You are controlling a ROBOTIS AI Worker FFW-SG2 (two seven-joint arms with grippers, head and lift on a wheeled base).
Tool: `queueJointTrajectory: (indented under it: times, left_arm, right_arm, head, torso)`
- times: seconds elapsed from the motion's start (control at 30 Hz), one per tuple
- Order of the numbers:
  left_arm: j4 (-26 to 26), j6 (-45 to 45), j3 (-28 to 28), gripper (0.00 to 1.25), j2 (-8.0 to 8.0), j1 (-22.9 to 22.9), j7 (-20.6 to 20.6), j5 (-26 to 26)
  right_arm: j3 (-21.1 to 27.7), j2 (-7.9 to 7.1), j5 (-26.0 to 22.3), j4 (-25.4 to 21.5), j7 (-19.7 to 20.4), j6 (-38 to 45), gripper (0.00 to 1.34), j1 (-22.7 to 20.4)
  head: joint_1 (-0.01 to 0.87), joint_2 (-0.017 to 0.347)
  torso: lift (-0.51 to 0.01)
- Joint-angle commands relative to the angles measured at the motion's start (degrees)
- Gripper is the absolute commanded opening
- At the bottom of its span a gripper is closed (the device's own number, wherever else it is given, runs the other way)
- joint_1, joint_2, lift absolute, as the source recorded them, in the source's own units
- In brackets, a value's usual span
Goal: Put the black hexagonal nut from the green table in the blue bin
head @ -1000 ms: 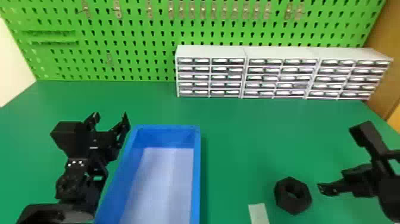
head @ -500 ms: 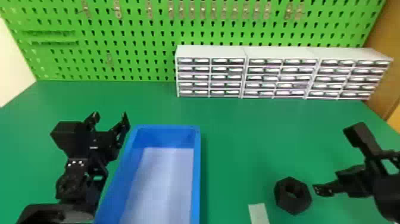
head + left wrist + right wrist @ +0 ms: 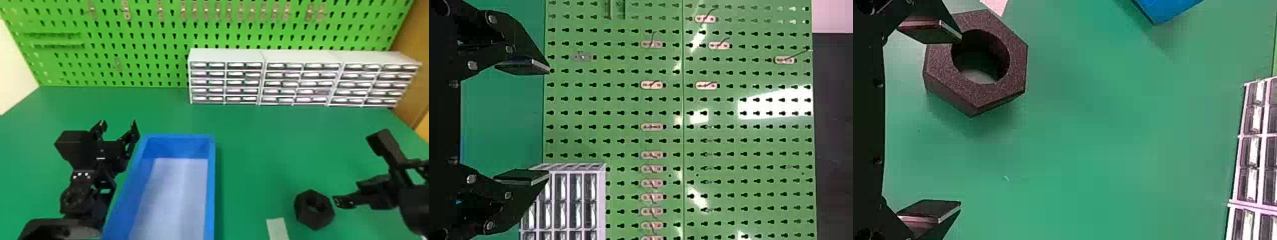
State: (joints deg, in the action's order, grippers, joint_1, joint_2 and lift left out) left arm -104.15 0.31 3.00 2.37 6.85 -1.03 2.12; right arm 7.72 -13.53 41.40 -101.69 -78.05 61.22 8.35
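The black hexagonal nut (image 3: 314, 209) lies flat on the green table (image 3: 255, 134), right of the blue bin (image 3: 210, 185). Just right of the nut in the head view is my right gripper (image 3: 354, 172). In the right wrist view, one finger of the open right gripper (image 3: 960, 122) overlaps the edge of the nut (image 3: 1015, 65), which is not between the two fingers. Parked at the bin's left side, my left gripper (image 3: 118, 123) holds nothing; the left wrist view has that gripper (image 3: 549, 122) open, facing the pegboard.
White drawer cabinets (image 3: 300, 57) stand at the back right before the green pegboard (image 3: 153, 63). A pale strip (image 3: 277, 228) lies on the table between bin and nut. The bin's raised walls border the left arm.
My right gripper has shifted left in the head view, closer to the nut. The left arm, the nut and the bin have stayed where they were.
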Motion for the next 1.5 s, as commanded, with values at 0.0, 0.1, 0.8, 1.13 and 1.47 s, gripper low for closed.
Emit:
queueJointTrajectory:
  times: [0.0,0.1,0.8,1.13,1.47]
  left_arm:
    - [0.0,0.0,0.0,0.75,0.00,0.0,0.1,-0.1]
    - [0.1,0.0,0.0,0.75,0.00,0.0,0.2,-0.1]
    - [0.2,-0.2,-0.1,0.75,0.00,-0.1,0.2,-0.2]
    - [0.2,-0.3,0.0,0.75,0.00,0.0,0.3,-0.2]
    - [0.2,-0.4,-0.1,0.75,0.00,0.0,0.3,-0.2]
  right_arm:
    - [-0.7,-0.35,-2.3,0.0,-0.3,0.6,1.21,0.0]
    - [-1.3,-0.53,-3.4,0.0,-0.3,0.8,1.21,0.1]
    - [-2.8,-1.23,-8.6,0.0,-0.3,2.1,1.21,0.2]
    - [-2.7,-1.23,-8.7,0.0,-0.3,2.1,1.21,0.3]
    - [-2.4,-1.15,-7.7,0.0,-0.3,2.1,1.21,0.4]
  head:
    - [0.657,0.057]
    - [0.657,0.057]
    - [0.657,0.057]
    - [0.657,0.057]
    - [0.657,0.057]
  torso:
    - [-0.095]
    - [-0.095]
    - [-0.095]
    - [-0.095]
    - [-0.095]
